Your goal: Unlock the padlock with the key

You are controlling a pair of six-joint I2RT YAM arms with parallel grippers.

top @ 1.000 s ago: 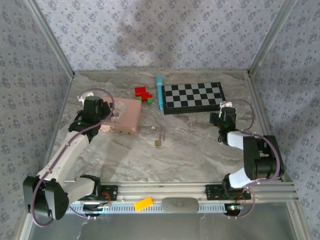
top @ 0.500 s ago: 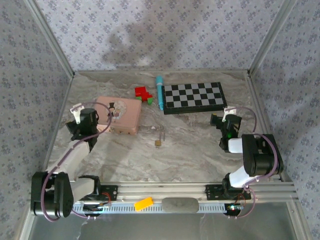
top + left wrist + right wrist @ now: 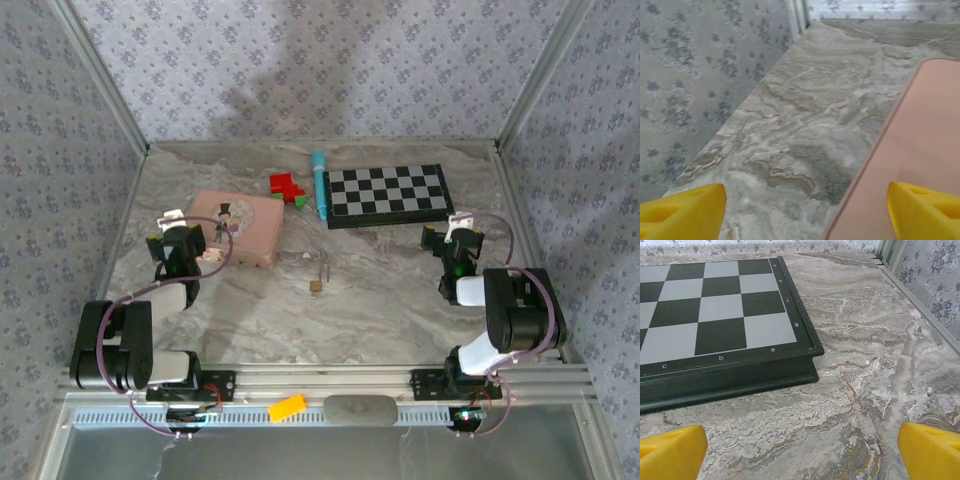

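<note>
Seen from above, the tiny brass padlock (image 3: 316, 286) lies on the marble table (image 3: 400, 300) at centre frame, about midway between the arms. The left tool (image 3: 805, 215), beside the pink box (image 3: 240, 228), and the right tool (image 3: 800, 455) both gape wide and empty, facing the top of the frame, away from the padlock. Neither looks nearer.
</note>
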